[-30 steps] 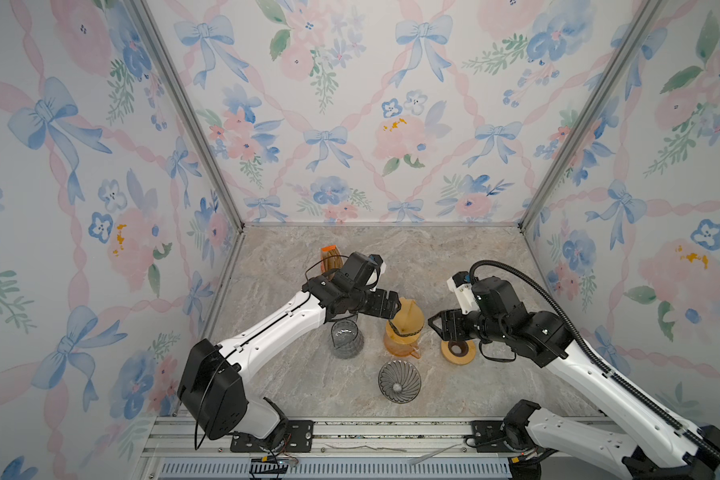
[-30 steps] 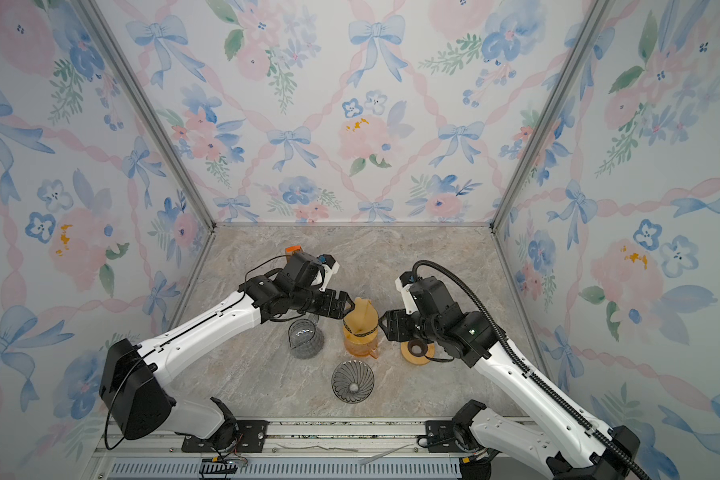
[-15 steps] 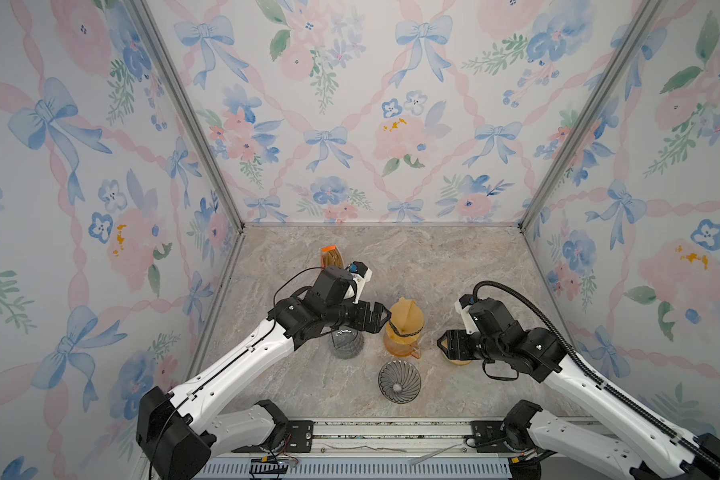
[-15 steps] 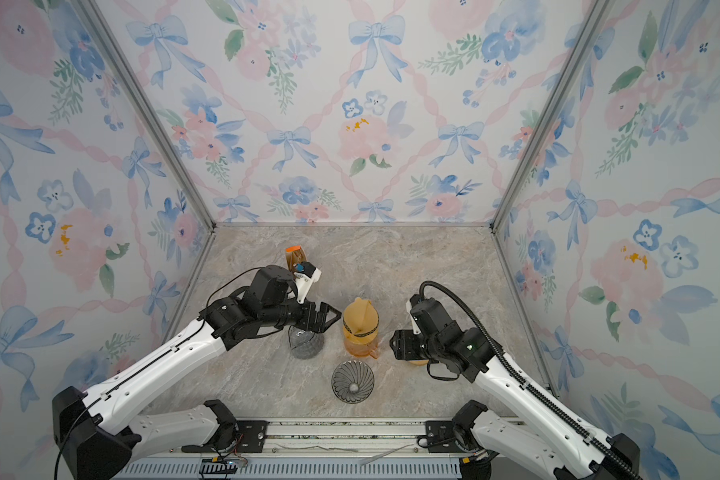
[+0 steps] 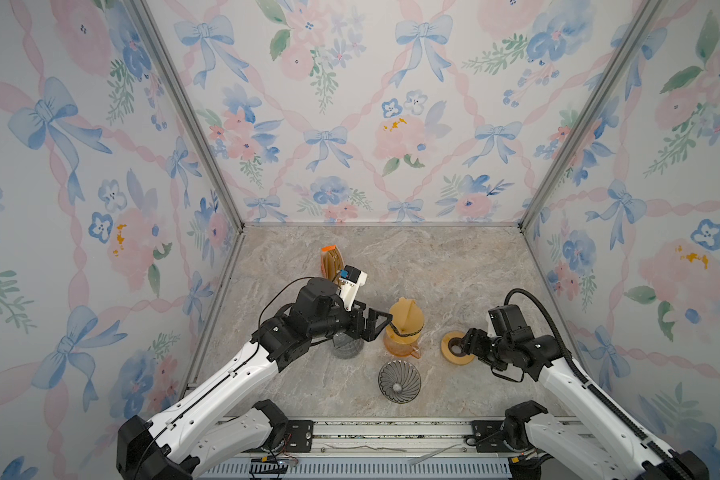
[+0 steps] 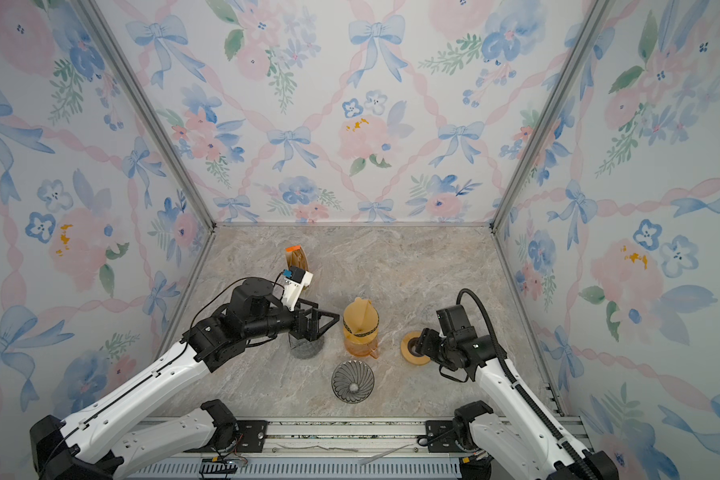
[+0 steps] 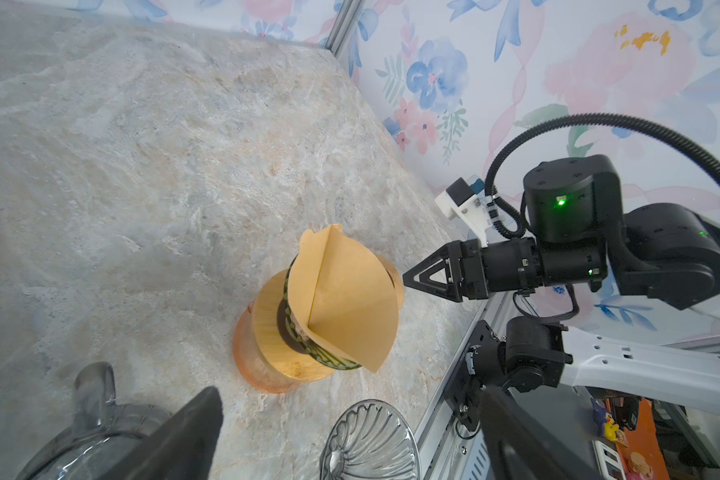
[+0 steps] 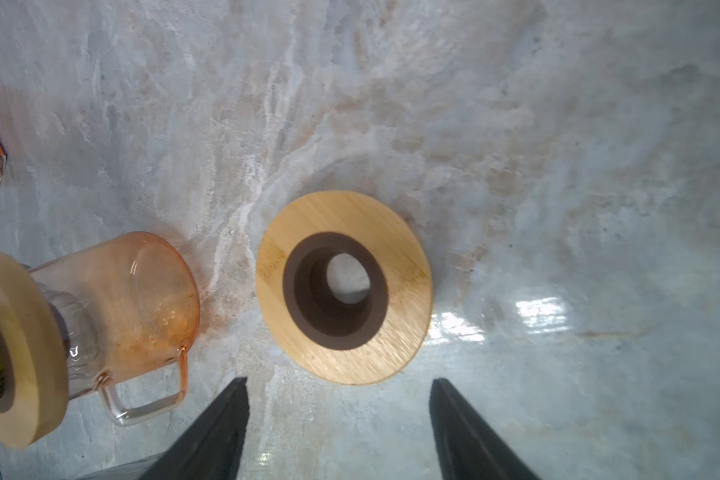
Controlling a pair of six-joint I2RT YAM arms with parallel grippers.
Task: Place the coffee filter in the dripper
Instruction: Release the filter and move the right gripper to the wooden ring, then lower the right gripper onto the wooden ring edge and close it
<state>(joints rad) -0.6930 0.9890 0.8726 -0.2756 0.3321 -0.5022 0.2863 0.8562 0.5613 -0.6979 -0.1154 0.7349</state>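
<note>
A marbled grey stone tabletop (image 5: 454,270) sits inside walls papered with blue bows and pink flowers. Near its middle stands an orange glass carafe (image 5: 400,347) with a bamboo collar. On it rests a dripper with a dark green patterned rim (image 7: 335,362), mostly hidden. A tan, folded paper coffee filter (image 7: 341,299) sits in this dripper, leaning so that one edge overhangs the rim; how deep it is seated is hard to tell.

The left gripper (image 5: 381,328) hovers just beside the filter with its jaws spread wide and nothing between them. Below it stands a smoky grey glass jug (image 5: 344,347).

The right gripper (image 8: 338,390) is also parted and empty, poised near a round bamboo ring with a dark centre hole (image 8: 400,291), which lies flat beside the carafe.

A clear ribbed glass cone (image 5: 399,381) lies nearer the front edge. An orange-labelled pack of brown filters (image 5: 331,262) stands towards the back.
</note>
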